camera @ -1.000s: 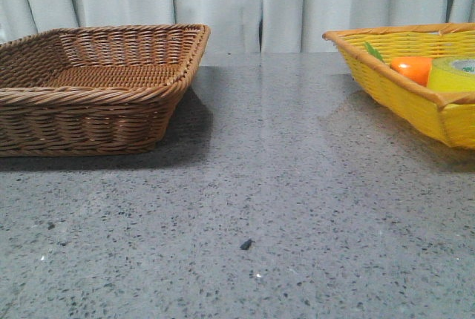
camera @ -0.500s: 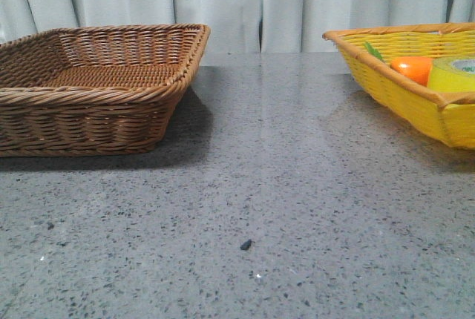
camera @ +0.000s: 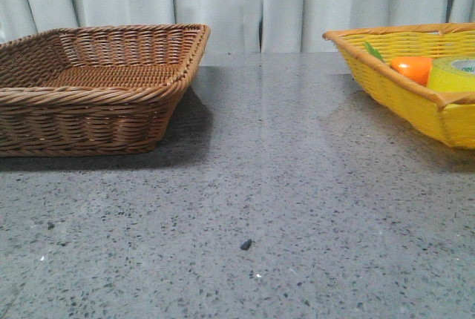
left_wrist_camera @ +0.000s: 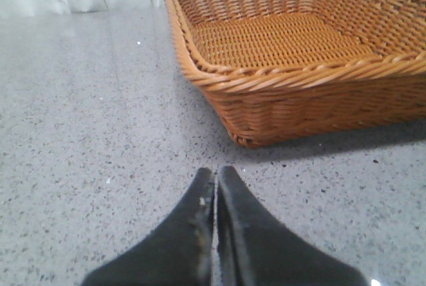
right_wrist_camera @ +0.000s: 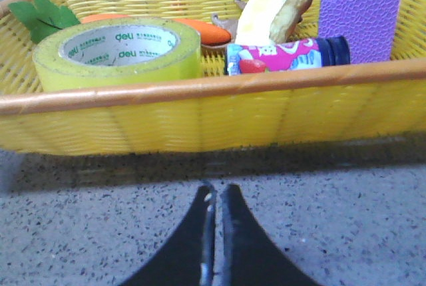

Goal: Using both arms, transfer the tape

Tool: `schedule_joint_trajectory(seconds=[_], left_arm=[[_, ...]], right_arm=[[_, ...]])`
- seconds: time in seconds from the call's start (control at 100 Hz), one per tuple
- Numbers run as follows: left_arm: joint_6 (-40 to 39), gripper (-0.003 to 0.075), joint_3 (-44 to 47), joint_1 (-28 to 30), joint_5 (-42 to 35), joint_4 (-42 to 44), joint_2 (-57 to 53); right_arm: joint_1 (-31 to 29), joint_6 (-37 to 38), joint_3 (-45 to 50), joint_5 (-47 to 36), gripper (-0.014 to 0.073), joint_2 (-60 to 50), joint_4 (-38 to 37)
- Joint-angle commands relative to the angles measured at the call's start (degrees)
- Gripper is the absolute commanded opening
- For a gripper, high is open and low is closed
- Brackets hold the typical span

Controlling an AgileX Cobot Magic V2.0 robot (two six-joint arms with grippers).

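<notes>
The yellow tape roll [right_wrist_camera: 116,52] with green "deli" print on its white core lies flat in the yellow basket [right_wrist_camera: 213,86], near its front wall. In the front view the tape [camera: 453,74] shows at the far right inside that basket [camera: 393,85]. My right gripper [right_wrist_camera: 215,193] is shut and empty, low over the table just outside the basket's front wall. My left gripper [left_wrist_camera: 215,176] is shut and empty over the table, near a corner of the brown wicker basket [left_wrist_camera: 299,76]. Neither arm shows in the front view.
The yellow basket also holds an orange carrot-shaped thing [right_wrist_camera: 200,30] with green leaves [right_wrist_camera: 40,16], a pale yellow banana-like item [right_wrist_camera: 279,3], a pink printed bottle [right_wrist_camera: 286,54] and a purple block [right_wrist_camera: 359,10]. The brown basket [camera: 96,85] stands at the left. Grey curtain behind.
</notes>
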Motion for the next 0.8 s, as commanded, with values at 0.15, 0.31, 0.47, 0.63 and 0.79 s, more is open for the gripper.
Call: schedule_joint_trajectory(seconds=[0.15, 0.31, 0.47, 0.63, 0.79], left_arm=[[-0.6, -0.0021, 0.6, 0.1, -10.7, -0.8, -1.7], [-0.6, -0.0021, 0.5, 0.1, -13.9, -0.8, -1.7], [-0.8, -0.0021, -0.1, 0.1, -14.2, -1.5, -1.7], [-0.8, -0.0021, -1.4, 0.1, -13.2, -1.9, -1.7], [-1.0, -0.0021, -3.6, 0.1, -12.7, -2.9, -0.9]], right_arm=[[-0.4, -0.4, 1.3, -10.4, -0.0074, -1.2, -0.2], [-0.4, -0.4, 1.3, -13.8, -0.0074, -1.2, -0.2], [-0.3, -0.4, 0.5, -13.5, -0.0074, -1.1, 0.8], [-0.3, -0.4, -1.9, -9.3, -0.0074, -1.0, 1.9], [-0.3, -0.4, -5.1, -6.9, -0.0074, 0.7, 5.7]])
